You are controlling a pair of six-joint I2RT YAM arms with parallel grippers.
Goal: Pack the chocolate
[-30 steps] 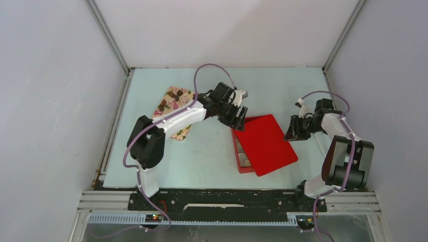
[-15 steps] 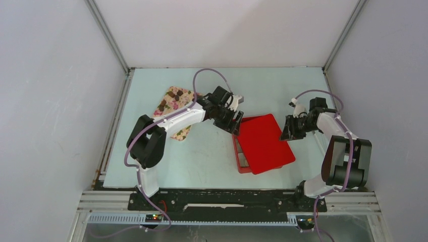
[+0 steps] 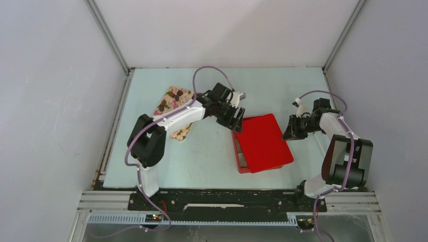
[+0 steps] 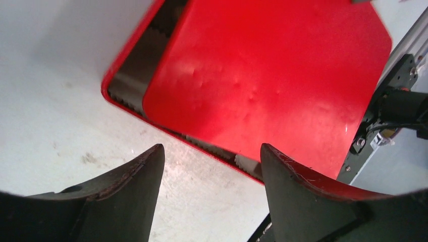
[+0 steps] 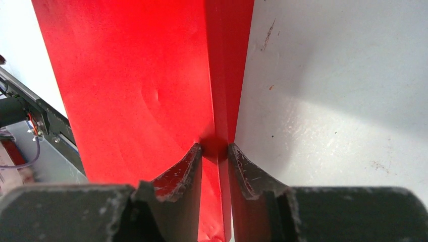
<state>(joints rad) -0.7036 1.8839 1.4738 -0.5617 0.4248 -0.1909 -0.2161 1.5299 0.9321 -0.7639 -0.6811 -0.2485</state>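
Observation:
Dark brown chocolate (image 3: pixel 171 98) pieces lie on a floral cloth (image 3: pixel 176 113) at the back left, apart from both grippers. A red box (image 3: pixel 239 151) sits mid-table with a red lid (image 3: pixel 262 141) lying askew over it, so a strip on the box's left stays uncovered. My left gripper (image 3: pixel 235 119) hovers open at the box's far left corner; its wrist view shows the gripper (image 4: pixel 212 156) empty above the table beside the box rim (image 4: pixel 121 96) and lid (image 4: pixel 267 75). My right gripper (image 5: pixel 215 148) is shut on the right edge of the lid (image 5: pixel 136 80).
Grey-white crinkled paper cups (image 4: pixel 146 65) show in the uncovered strip of the box. The enclosure's metal frame rail (image 3: pixel 113 136) runs along the table's left side, with walls close on the left, back and right.
My right gripper has closed tighter on the lid's edge and pushed it left, so the lid sits squarer over the box. The left gripper has barely shifted.

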